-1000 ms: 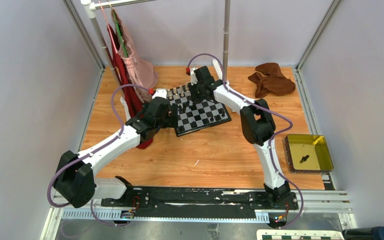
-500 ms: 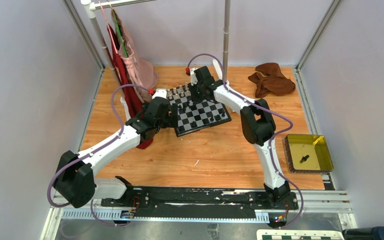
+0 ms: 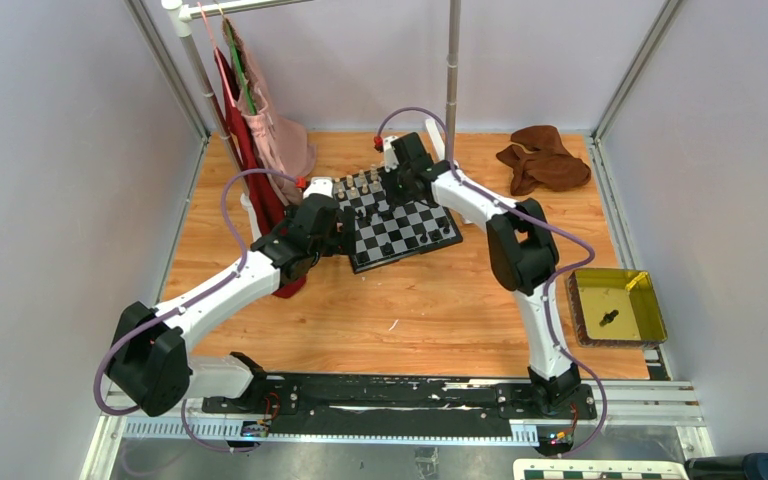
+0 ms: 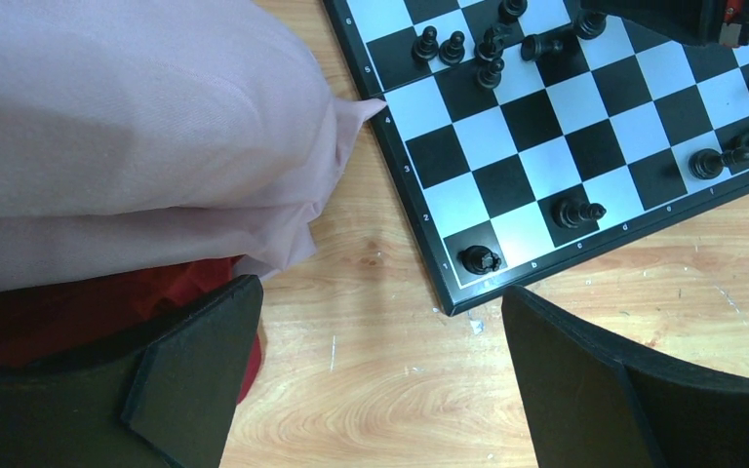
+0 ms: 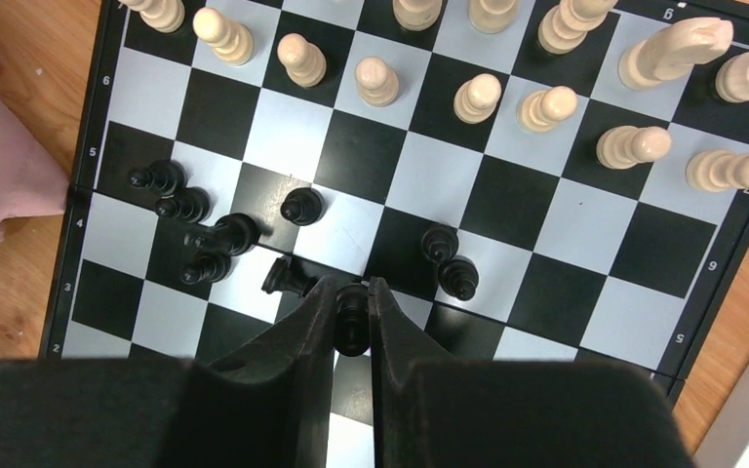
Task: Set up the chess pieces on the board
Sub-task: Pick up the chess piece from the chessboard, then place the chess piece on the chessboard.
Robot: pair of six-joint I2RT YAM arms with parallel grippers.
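Observation:
The board (image 3: 425,233) lies mid-table, tilted; it also shows in the left wrist view (image 4: 507,185) and the right wrist view (image 5: 546,244). Cream pieces (image 5: 478,97) stand in rows along its far side. Black pieces (image 5: 205,234) are scattered mid-board, one lying on its side (image 5: 285,278). A few black pieces (image 4: 478,258) stand near the board's near edge. My right gripper (image 5: 352,302) is shut on a black piece (image 5: 352,322) above the board. My left gripper (image 4: 380,380) is open and empty over bare wood, just off the board's near-left corner.
Pink cloth (image 4: 137,127) and red cloth (image 4: 78,302) hang from a rack (image 3: 250,110) against the board's left side. A brown cloth (image 3: 543,158) lies at the back right. A yellow tray (image 3: 582,312) sits at the right. A metal pole (image 3: 452,80) stands behind the board.
My right arm has shifted slightly to the right over the board. The left arm has not moved.

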